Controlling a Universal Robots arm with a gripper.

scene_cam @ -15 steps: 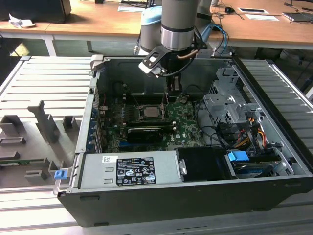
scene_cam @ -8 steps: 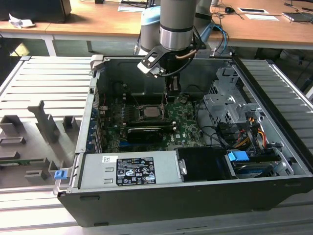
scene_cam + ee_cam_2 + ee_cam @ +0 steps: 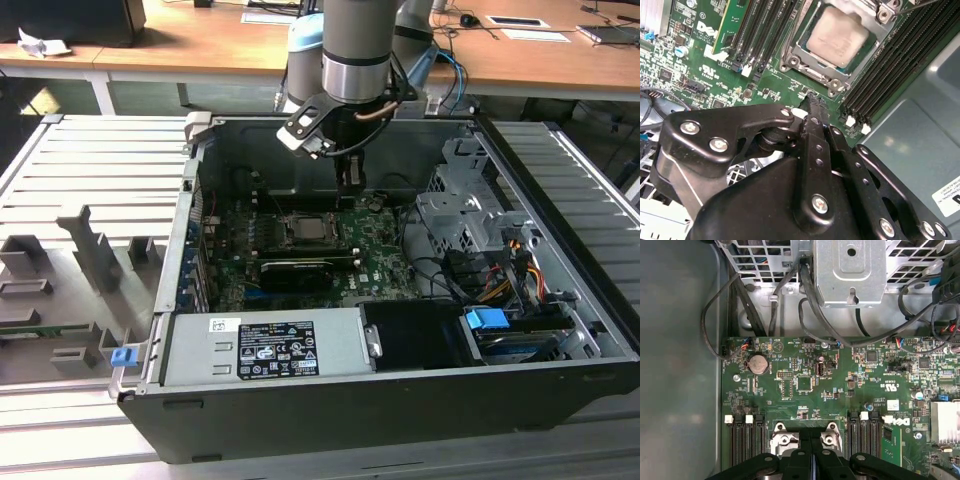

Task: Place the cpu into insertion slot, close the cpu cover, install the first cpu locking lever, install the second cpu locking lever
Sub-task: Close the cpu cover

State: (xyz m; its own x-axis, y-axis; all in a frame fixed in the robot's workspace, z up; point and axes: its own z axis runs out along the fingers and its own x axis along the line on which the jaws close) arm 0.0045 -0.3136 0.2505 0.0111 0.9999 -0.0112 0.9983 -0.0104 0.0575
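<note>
The gripper (image 3: 813, 100), fingers pinched together on nothing, hovers just beside the seated cpu (image 3: 837, 39). Coming down off-line, it could gouge the green board (image 3: 771, 86) or the memory slots (image 3: 890, 60).

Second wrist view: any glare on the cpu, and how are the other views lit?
Second wrist view: the cpu shows a soft sheen, not washed out; the black gripper reads dark. Exterior view: the motherboard lies in shade, the ribbed table bright. First wrist view: even light, mild glare on the metal bracket.
</note>
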